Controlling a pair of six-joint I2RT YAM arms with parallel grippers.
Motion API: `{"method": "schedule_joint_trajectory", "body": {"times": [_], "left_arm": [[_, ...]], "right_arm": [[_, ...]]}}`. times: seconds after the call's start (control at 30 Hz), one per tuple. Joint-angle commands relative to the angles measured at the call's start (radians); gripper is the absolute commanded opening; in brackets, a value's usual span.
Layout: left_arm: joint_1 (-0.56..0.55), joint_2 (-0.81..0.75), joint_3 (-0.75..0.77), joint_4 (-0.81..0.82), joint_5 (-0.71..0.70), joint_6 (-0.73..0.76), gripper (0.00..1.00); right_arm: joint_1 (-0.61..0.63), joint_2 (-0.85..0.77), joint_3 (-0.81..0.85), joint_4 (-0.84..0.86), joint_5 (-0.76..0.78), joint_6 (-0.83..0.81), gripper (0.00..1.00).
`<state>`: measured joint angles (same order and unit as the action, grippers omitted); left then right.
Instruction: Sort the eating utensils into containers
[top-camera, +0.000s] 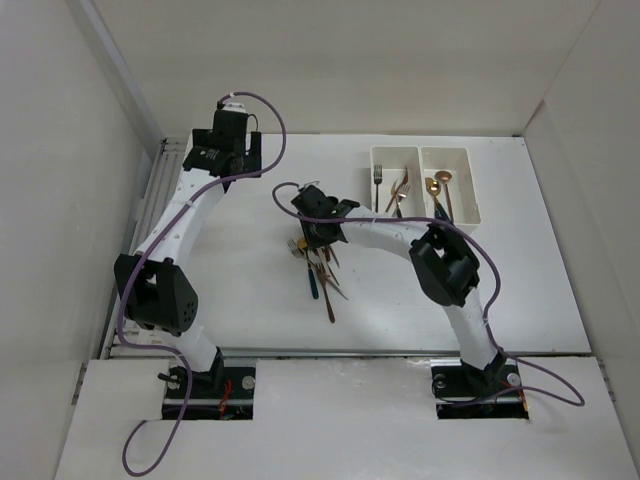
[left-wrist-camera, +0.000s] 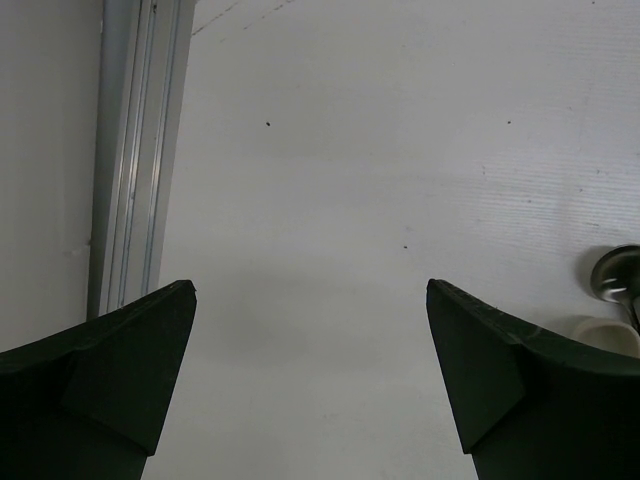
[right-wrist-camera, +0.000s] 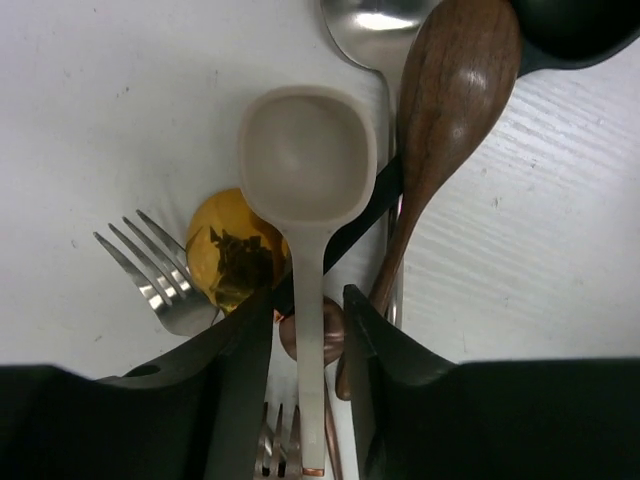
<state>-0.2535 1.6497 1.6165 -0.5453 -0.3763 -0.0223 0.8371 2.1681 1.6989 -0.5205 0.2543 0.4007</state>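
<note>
Right gripper (right-wrist-camera: 306, 300), closest item: 2 dark fingers narrowly parted, straddling a handle. A sliver of gap shows on each side, so by my judgement they are not yet pinching.

Item 1, outside my left finger: silver fork (right-wrist-camera: 150, 285), tines pointing away from me.

Item 2, just beyond my left fingertip: gold spoon (right-wrist-camera: 235, 255), its bowl partly tucked under item 3.

Item 3, between my fingers: pale spoon (right-wrist-camera: 308, 160), matte, hollow side up. Its bowl lies beyond the tips and its handle runs back through the gap. It lies over a black handle (right-wrist-camera: 365, 212) that crosses slantwise under its neck.

Item 4, beyond my right fingertip: silver spoon (right-wrist-camera: 372, 25), mostly covered by a wooden spoon (right-wrist-camera: 455, 100) whose handle runs back beside my right finger.

Item 5: left gripper (left-wrist-camera: 310, 285), fingers spread wide with nothing between them, only bare table (left-wrist-camera: 380, 150) below.

Item 6: tray (top-camera: 420, 160), 2 white compartments, well apart from my right fingers. One compartment holds a fork and some copper-headed pieces, the other gold-headed spoons.

Step in hand: taking the pale spoon off the pile (top-camera: 320, 265).

Next move calls for closing squarely on the handle. Then lift straight, so the black handle and wooden spoon are not dragged along, and carry it to the compartment holding spoons.

Markings: none legible on any utensil, finger or tray.
</note>
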Motion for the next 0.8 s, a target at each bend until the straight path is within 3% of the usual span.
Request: {"method": "schedule_joint_trajectory", "body": {"times": [0.0, 0.13, 0.23, 0.53, 0.77], "left_arm": [[-0.001, -0.067, -0.001, 0.021, -0.026, -0.001, 1.00], [-0.001, -0.067, -0.010, 0.021, -0.026, -0.001, 1.00], [-0.001, -0.076, -0.010, 0.021, -0.026, 0.009, 1.00], [-0.001, -0.076, -0.010, 0.021, -0.016, 0.009, 1.00], [-0.001, -0.076, -0.010, 0.021, 0.004, 0.018, 1.00]], "right_arm": [[0.000, 0.025, 0.048, 0.050, 0.046, 0.012, 0.37], [0.000, 0.062, 0.057, 0.050, 0.036, 0.003, 0.13], [0.000, 0.053, 0.058, 0.050, 0.045, 0.003, 0.01], [-0.009, -0.160, 0.100, 0.040, 0.151, -0.036, 0.00], [-0.177, -0.370, 0.042, 0.080, 0.223, -0.154, 0.00]]}}
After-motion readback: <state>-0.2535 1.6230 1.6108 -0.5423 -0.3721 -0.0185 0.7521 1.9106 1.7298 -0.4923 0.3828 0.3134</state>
